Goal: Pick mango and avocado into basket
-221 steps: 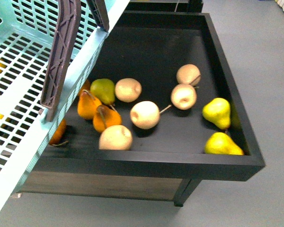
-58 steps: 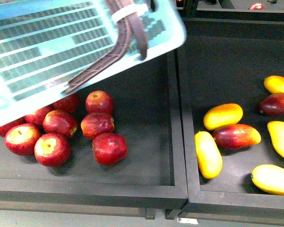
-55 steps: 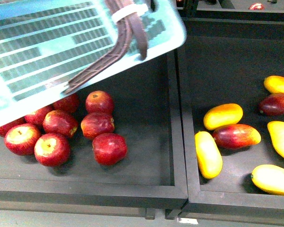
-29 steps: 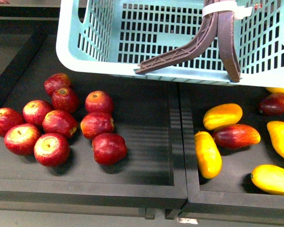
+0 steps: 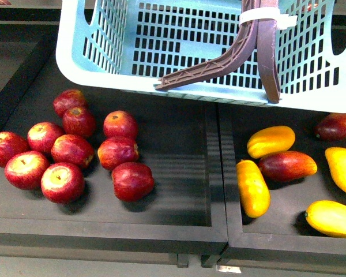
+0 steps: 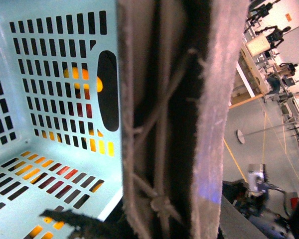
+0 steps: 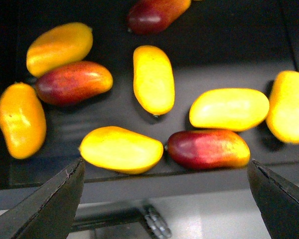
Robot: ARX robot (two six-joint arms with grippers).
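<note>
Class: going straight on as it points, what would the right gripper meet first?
Probably the yellow mango or the red-blushed mango beside it, both ahead of the right gripper; depth unclear.

Right claw (image 7: 165, 164) hangs with jaws spread wide, its two dark fingertips (image 7: 55, 199) well apart. The left claw's grip cannot be made out.

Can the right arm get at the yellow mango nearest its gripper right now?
Probably yes: the right gripper hangs open over the mango, which lies uncovered with nothing between them.

Basket (image 5: 69, 55) plastic (matt); mango (image 5: 270, 141) smooth, glossy.
</note>
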